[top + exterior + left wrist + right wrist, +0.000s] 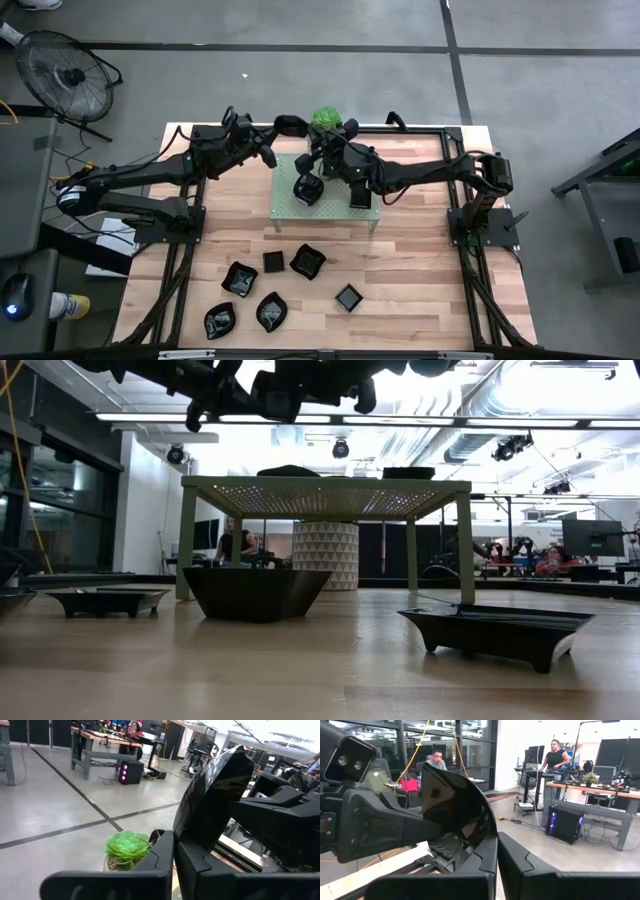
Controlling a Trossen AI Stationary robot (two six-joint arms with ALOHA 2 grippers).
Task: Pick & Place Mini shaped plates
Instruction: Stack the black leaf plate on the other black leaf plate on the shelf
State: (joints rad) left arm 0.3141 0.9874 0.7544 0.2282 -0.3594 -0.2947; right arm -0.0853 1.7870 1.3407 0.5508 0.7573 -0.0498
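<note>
Up at the far edge of the tabletop (400,260), both grippers meet above the rack (283,205), both clamped on the same black plate. The left gripper (173,851) has its fingers pressed together on the rim of the plate (215,795) standing nearly on edge, right beside the plant (126,848). The right gripper (497,851) is likewise closed on the rim of the same curved plate (455,802), with the left arm's dark body just in front of it.

Six more plates lie toward the near edge: a square one (273,262), a leaf-like one (307,261), a wavy one (240,279), another square (348,297), and two near the front (271,311) (219,321). Something dark, probably already placed plates (308,189), rests on the rack.

The risks look plain. Both holds are thin rim pinches on glossy ware, so the plate could pivot or slip out. With the arms this close, any move by one could knock the other or clip the plant.
</note>
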